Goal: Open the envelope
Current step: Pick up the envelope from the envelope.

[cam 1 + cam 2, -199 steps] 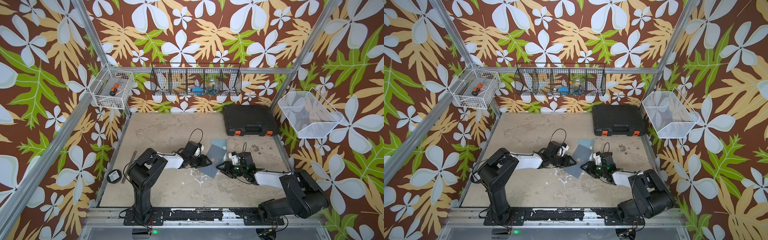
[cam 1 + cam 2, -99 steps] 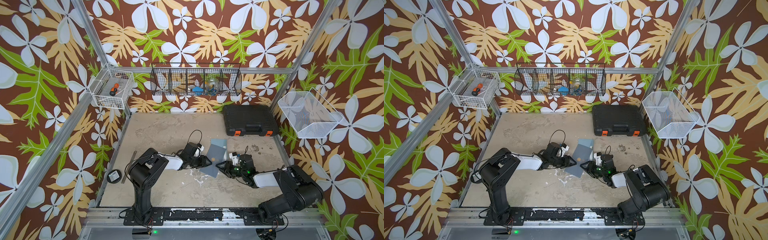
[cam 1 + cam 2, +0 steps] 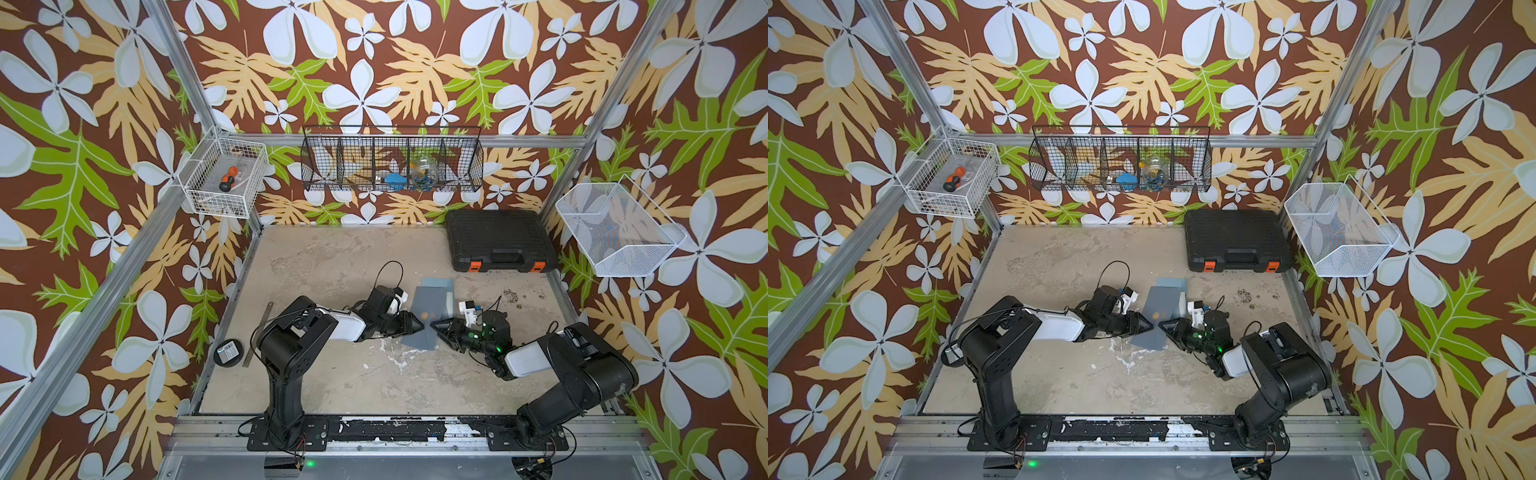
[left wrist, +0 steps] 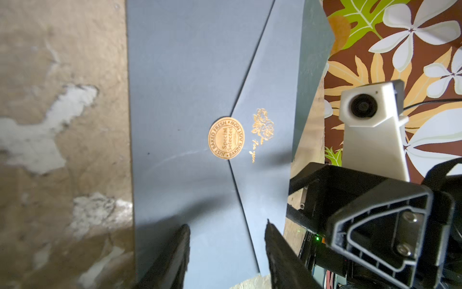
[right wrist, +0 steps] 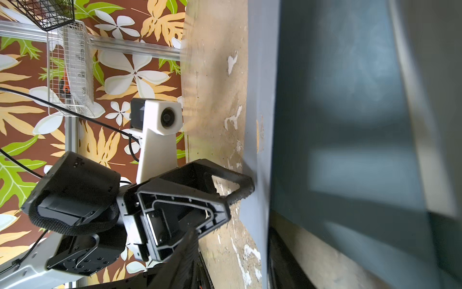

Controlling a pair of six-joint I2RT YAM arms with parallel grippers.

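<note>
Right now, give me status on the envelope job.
Left fingers open, at envelope edge. Right fingers at opposite edge, grip unclear. Envelope on table, gold sticker sealing flap. Black case well apart.

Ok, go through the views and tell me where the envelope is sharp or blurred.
Left wrist view: gold sticker on the envelope crisp and readable, left gripper blurred up close; right wrist view: envelope smeared, out of focus; both top views: even light, sharp.

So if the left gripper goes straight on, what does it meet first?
The envelope lies right at the tip of the left gripper; just past it, probably the right gripper facing it, though height is unclear.
</note>
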